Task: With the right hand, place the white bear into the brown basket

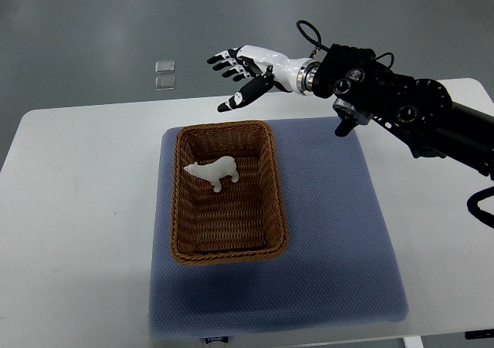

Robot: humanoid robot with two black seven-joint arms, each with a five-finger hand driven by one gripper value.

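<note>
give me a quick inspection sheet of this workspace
surface: white table with a blue mat on it
job's things: bear lies inside the basket, toward its far end; basket sits on the mat
clutter: nothing seen on the table
hands: right hand open, fingers spread, in the air beyond the basket's far rim, holding nothing; left not in view
cables: black cable looped at the right wrist
surroundings: grey floor, two small clear squares on it
</note>
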